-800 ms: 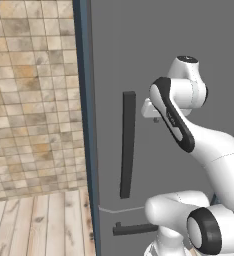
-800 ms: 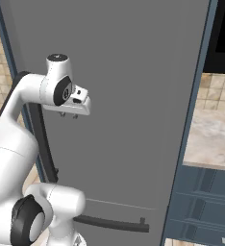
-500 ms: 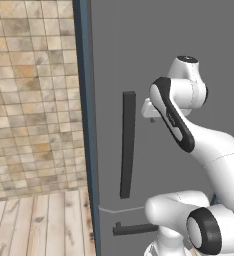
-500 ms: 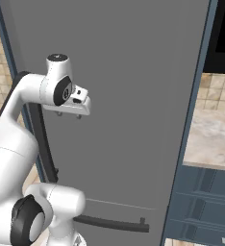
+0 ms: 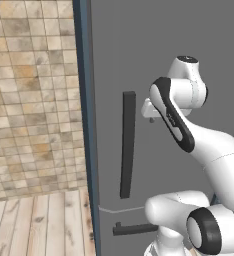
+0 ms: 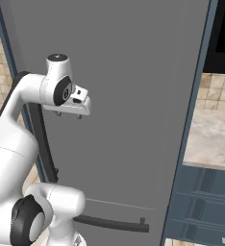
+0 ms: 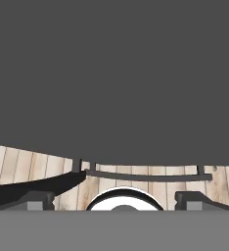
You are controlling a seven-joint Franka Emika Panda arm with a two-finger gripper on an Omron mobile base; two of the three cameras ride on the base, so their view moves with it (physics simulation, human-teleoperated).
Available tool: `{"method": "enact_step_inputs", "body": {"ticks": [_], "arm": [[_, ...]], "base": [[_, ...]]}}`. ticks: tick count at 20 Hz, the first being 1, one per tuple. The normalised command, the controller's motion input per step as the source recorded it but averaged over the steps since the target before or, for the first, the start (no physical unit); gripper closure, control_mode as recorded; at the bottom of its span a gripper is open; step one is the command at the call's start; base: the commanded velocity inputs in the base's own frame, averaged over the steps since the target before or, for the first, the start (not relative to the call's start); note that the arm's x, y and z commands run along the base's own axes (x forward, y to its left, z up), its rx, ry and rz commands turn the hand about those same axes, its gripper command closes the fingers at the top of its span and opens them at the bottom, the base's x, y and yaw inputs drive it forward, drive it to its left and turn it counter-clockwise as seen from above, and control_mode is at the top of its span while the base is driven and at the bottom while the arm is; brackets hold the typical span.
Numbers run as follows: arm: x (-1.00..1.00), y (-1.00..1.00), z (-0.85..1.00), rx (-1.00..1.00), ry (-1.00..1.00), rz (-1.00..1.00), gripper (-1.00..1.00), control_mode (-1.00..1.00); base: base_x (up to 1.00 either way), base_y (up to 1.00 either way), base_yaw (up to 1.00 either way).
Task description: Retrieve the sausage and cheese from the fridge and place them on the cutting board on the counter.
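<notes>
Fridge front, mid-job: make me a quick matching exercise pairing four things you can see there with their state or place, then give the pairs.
Things:
1. fridge
2. upright bar handle
3. horizontal bar handle
4. gripper

States or places:
A. low on the lower door
B. open, holding nothing
C. doors closed
D. on the upper door near its left edge, untouched

Pairs: 1-C, 2-D, 3-A, 4-B

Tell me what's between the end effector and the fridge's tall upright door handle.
Nothing but bare grey fridge door. In the left base view the open end effector hangs right of the upright handle, a strip of plain door between them.
</notes>
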Motion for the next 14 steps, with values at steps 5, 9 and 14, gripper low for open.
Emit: {"method": "enact_step_inputs", "body": {"ticks": [5, 9, 14], "arm": [[0.00, 0.00, 0.00, 0.00, 0.00, 0.00, -1.00, 1.00], [0.00, 0.00, 0.00, 0.00, 0.00, 0.00, -1.00, 1.00], [0.00, 0.00, 0.00, 0.00, 0.00, 0.00, -1.00, 1.00]], "base": [[0.00, 0.00, 0.00], [-0.42, 0.00, 0.00], [-0.58, 0.19, 0.00]]}}
